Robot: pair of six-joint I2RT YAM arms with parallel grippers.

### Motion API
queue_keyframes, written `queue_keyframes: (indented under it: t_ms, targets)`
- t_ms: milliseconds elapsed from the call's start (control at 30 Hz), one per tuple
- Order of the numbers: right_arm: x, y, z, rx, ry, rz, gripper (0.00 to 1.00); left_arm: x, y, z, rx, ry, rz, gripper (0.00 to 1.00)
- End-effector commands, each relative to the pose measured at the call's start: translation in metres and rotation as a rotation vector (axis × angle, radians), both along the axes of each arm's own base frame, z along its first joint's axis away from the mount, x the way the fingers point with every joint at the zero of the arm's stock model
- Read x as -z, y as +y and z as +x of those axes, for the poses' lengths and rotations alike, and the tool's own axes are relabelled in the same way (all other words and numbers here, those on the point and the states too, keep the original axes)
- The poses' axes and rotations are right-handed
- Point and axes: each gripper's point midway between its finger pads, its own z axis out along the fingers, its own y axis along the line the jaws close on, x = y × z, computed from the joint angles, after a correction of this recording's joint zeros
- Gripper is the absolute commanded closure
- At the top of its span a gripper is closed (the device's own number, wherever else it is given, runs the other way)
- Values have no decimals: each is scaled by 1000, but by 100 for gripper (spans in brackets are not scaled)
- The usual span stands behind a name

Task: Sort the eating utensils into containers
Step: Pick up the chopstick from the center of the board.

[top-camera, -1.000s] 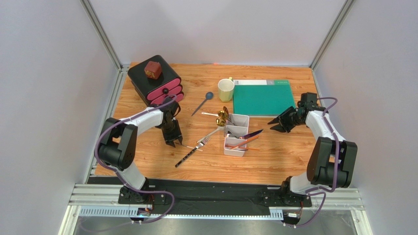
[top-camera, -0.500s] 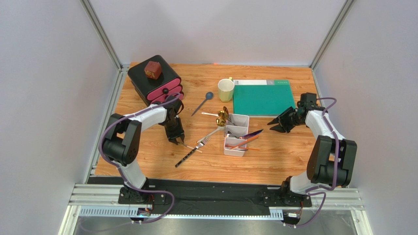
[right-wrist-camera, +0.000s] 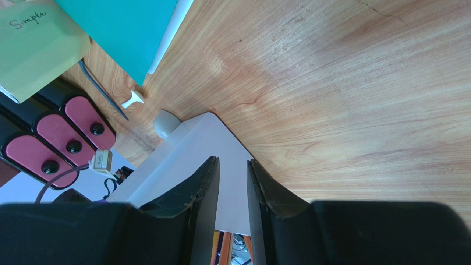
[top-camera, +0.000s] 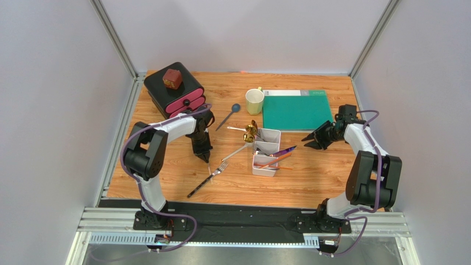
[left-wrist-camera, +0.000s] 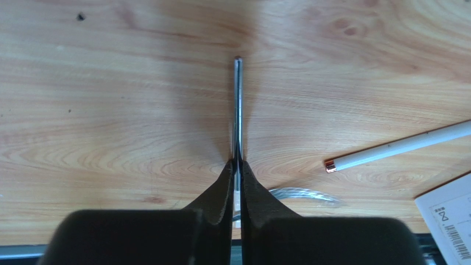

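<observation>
In the left wrist view my left gripper [left-wrist-camera: 237, 161] is shut on a slim silver utensil [left-wrist-camera: 238, 105] whose handle runs straight ahead over the wood. Beside it lies a white handle with a copper tip [left-wrist-camera: 398, 147]. From above, the left gripper [top-camera: 206, 158] sits left of the white divided tray [top-camera: 275, 133]. A fork with a long dark handle [top-camera: 220, 168] slants just below its tips. The tray holds orange-brown chopsticks [top-camera: 273, 162] and a purple piece [top-camera: 286, 149]. Gold spoons [top-camera: 251, 131] rest at its left rim. My right gripper [top-camera: 309, 144] hangs open and empty, right of the tray.
A black box with pink drawers [top-camera: 176, 93] carries a red-brown cube [top-camera: 172, 79] at the back left. A blue spoon [top-camera: 229, 116], a pale mug [top-camera: 254, 101] and a green mat [top-camera: 296, 110] lie behind the tray. Grey walls enclose the table.
My left gripper has moved right and its jaws have closed on the slim silver utensil. The long dark-handled fork has slid down and left. The right arm has hardly moved.
</observation>
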Motion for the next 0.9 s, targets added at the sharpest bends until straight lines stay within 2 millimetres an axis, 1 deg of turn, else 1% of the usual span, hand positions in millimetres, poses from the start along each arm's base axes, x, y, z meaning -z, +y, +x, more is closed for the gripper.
queue_keyframes:
  t_ms: [0, 67, 233, 267, 333, 367, 433, 467, 500, 567, 600, 633, 667, 700, 733, 767, 800, 833, 867]
  targets:
    - [-20, -5, 15, 13, -65, -7, 70, 3, -5, 8, 31, 5, 12, 99]
    - [-20, -6, 14, 16, -62, -7, 70, 2, -6, 11, 32, 5, 12, 100]
    - [-19, -7, 12, 24, -62, -6, 70, -5, -11, 32, 47, -44, 17, 100]
    - [-19, -7, 12, 22, -63, -6, 70, -8, -14, 39, 51, -59, 14, 100]
    - [-19, -7, 12, 24, -62, -6, 70, -8, -16, 47, 61, -73, 17, 100]
    - [-19, -7, 11, 22, -61, -5, 70, -14, -20, 58, 65, -100, 7, 100]
    - [-19, -7, 12, 23, -63, -4, 70, -20, -25, 69, 78, -128, -1, 100]
    - [-19, -7, 12, 24, -61, -2, 70, -32, -30, 81, 81, -170, -17, 100]
    - [-20, -6, 13, 20, -65, -2, 70, -38, -32, 87, 91, -196, -20, 100]
    - [-20, -7, 13, 23, -64, -1, 70, -64, -38, 102, 119, -280, -45, 100]
    - [-20, -7, 13, 23, -64, -1, 70, -74, -39, 106, 130, -312, -48, 100]
    - [-20, -6, 13, 23, -62, 0, 70, -96, -42, 112, 137, -374, -66, 100]
    - [-20, -7, 13, 25, -64, 2, 70, -109, -43, 114, 148, -410, -76, 100]
    - [-19, -6, 12, 22, -63, 1, 70, -122, -44, 115, 179, -456, -83, 100]
    - [-19, -6, 12, 22, -63, 1, 70, -148, -45, 115, 196, -526, -107, 100]
    - [-20, -6, 12, 25, -63, 4, 70, -162, -47, 112, 245, -567, -128, 100]
    - [-20, -5, 11, 26, -64, 5, 70, -178, -55, 110, 288, -618, -153, 100]
    - [-18, -5, 10, 31, -59, 9, 70, -204, -57, 103, 330, -691, -178, 100]
    - [-18, -4, 11, 35, -61, 16, 70, -218, -64, 95, 439, -739, -198, 100]
